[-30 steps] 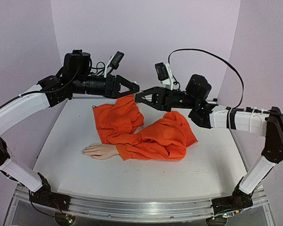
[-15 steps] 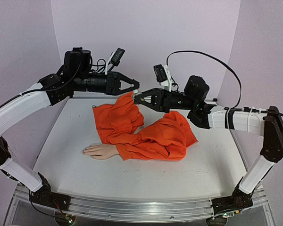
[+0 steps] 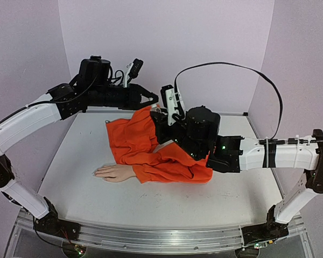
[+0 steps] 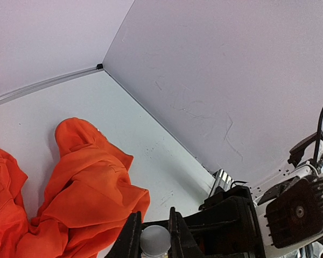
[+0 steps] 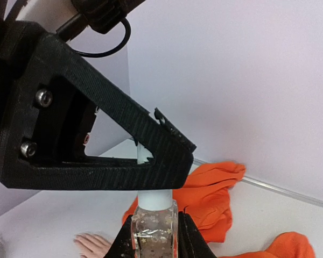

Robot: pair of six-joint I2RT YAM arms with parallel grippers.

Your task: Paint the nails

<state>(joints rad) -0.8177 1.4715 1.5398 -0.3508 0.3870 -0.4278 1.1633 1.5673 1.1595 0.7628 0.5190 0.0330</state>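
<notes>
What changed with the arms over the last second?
The right arm swung in toward the middle and turned its wrist, now hanging over the orange sleeve. The right claw holds the small bottle, whose white cap sits in the left claw. The left arm barely moved. Mannequin hand and sleeve stayed put.

2 white arms (image 3: 27, 120), black joints (image 3: 202, 128)

High rear overview, close wrist views, all sharing orange sleeve (image 3: 134, 140)
</notes>
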